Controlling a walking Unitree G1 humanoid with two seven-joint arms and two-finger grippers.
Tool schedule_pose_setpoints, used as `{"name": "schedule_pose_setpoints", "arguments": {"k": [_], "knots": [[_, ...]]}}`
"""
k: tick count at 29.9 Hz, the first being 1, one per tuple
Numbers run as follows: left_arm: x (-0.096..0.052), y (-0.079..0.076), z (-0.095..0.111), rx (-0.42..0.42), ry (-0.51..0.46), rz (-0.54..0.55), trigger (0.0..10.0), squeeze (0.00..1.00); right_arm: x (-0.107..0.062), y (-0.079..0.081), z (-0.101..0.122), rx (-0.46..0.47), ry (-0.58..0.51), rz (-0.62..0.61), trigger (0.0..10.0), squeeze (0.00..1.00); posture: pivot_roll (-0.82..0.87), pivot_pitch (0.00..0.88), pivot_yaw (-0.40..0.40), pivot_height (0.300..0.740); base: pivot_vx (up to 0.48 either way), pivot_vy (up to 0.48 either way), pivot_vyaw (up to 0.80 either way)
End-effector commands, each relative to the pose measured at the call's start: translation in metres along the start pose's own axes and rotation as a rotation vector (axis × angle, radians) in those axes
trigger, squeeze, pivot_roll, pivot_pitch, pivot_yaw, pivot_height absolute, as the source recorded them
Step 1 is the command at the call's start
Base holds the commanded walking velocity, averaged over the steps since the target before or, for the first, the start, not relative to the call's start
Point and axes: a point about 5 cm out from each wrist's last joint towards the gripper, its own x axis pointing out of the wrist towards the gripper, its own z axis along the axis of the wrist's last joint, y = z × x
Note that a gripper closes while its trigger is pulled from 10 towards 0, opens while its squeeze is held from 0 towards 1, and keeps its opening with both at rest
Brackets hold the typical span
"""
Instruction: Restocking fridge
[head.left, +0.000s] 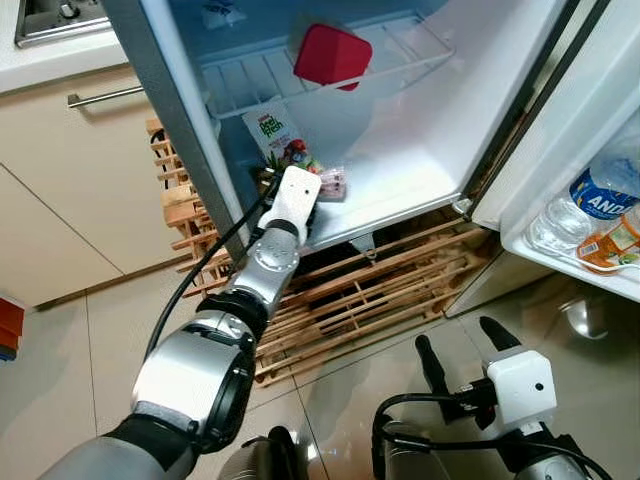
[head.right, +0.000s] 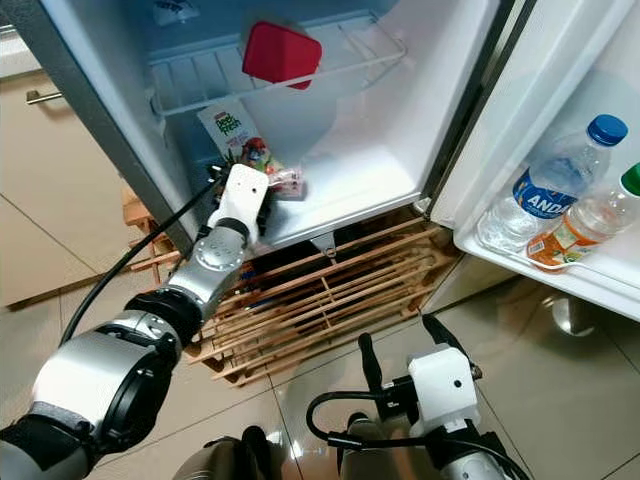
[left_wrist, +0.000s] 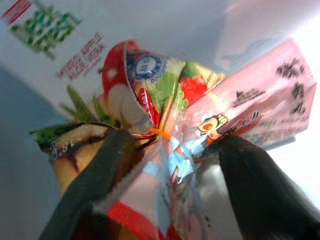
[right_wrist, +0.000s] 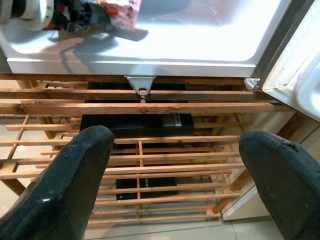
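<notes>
Left gripper (left_wrist: 167, 165) open around snack bag (head.left: 330, 183) on fridge floor (head.left: 400, 170), 7 o'clock from red box (head.left: 332, 55). Soft, light, crinkly; best held at bunched neck. Right gripper (head.left: 468, 355) wide, idle.

Home kitchen: open fridge (head.left: 420, 150), cabinet drawers (head.left: 60, 190), tiled floor (head.left: 90, 370).

crinkly pink snack bag (left_wrist: 200, 135) on fridge floor (head.left: 400, 170) beside carton (head.left: 275, 130).
</notes>
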Motion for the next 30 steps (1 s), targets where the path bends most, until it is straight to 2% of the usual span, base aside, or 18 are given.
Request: {"name": "schedule_pose_setpoints", "arguments": {"k": [1, 2, 5, 8, 10, 11, 13, 14, 16, 19, 21, 23, 26, 30], "knots": [[0.000, 0.001, -0.002, -0.014, 0.023, -0.012, 10.0, 0.00, 0.000, 0.000, -0.005, 0.003, 0.023, 0.003, 10.0, 0.00, -0.35, 0.179, 0.064, 0.740, 0.000, 0.000, 0.00], [0.000, 0.001, -0.002, -0.014, 0.023, -0.012, 10.0, 0.00, 0.000, 0.000, -0.005, 0.003, 0.023, 0.003, 10.0, 0.00, -0.35, 0.179, 0.064, 0.740, 0.000, 0.000, 0.00], [0.001, -0.002, 0.001, -0.157, 0.034, -0.021, 10.0, 0.00, 0.003, 0.001, -0.005, 0.005, 0.019, 0.002, 10.0, 0.00, -0.33, 0.177, 0.062, 0.740, 0.000, 0.000, 0.00], [0.002, -0.002, 0.004, -0.176, 0.027, -0.019, 10.0, 0.00, 0.006, 0.001, -0.005, 0.007, 0.017, 0.003, 10.0, 0.00, -0.33, 0.176, 0.061, 0.740, 0.000, 0.000, 0.00], [0.004, 0.000, 0.013, -0.270, -0.002, -0.009, 10.0, 0.00, 0.008, 0.001, -0.006, 0.003, 0.012, 0.019, 10.0, 0.00, -0.31, 0.172, 0.058, 0.740, 0.000, 0.000, 0.00], [0.004, 0.000, 0.013, -0.270, -0.002, -0.009, 10.0, 0.00, 0.008, 0.001, -0.006, 0.003, 0.012, 0.019, 10.0, 0.00, -0.31, 0.172, 0.058, 0.740, 0.000, 0.000, 0.00], [0.005, 0.002, 0.018, -0.351, -0.019, 0.000, 10.0, 0.00, 0.010, 0.000, -0.006, -0.001, 0.011, 0.026, 10.0, 0.00, -0.30, 0.167, 0.057, 0.740, 0.000, 0.000, 0.00], [0.005, 0.002, 0.018, -0.351, -0.019, 0.000, 10.0, 0.00, 0.010, 0.000, -0.006, -0.001, 0.011, 0.026, 10.0, 0.00, -0.30, 0.167, 0.057, 0.740, 0.000, 0.000, 0.00], [0.006, 0.000, 0.022, -0.485, -0.023, 0.000, 10.0, 0.00, 0.014, -0.002, -0.006, -0.003, 0.003, 0.019, 10.0, 0.00, -0.30, 0.165, 0.057, 0.740, 0.000, 0.000, 0.00], [0.007, -0.002, 0.023, -0.571, -0.005, -0.011, 10.0, 0.00, 0.015, 0.001, -0.005, 0.002, -0.002, 0.023, 10.0, 0.00, -0.30, 0.162, 0.055, 0.740, 0.000, 0.000, 0.00], [0.007, -0.002, 0.023, -0.564, 0.000, -0.011, 10.0, 0.00, 0.016, 0.002, -0.005, 0.003, -0.002, 0.025, 10.0, 0.00, -0.30, 0.163, 0.056, 0.740, 0.000, 0.000, 0.00], [0.007, -0.001, 0.025, -0.523, -0.016, -0.027, 10.0, 0.00, 0.016, 0.003, -0.006, 0.004, -0.002, 0.026, 10.0, 0.00, -0.30, 0.158, 0.058, 0.740, 0.000, 0.000, 0.00], [0.006, -0.004, 0.030, -0.371, -0.069, -0.063, 10.0, 0.00, 0.016, 0.001, -0.007, 0.007, -0.002, 0.017, 10.0, 0.00, -0.30, 0.155, 0.062, 0.740, 0.000, 0.000, 0.00], [0.006, -0.007, 0.033, -0.311, -0.091, -0.087, 10.0, 0.00, 0.017, 0.001, -0.007, 0.007, -0.003, 0.016, 10.0, 0.00, -0.29, 0.154, 0.061, 0.740, 0.000, 0.000, 0.00]]}}
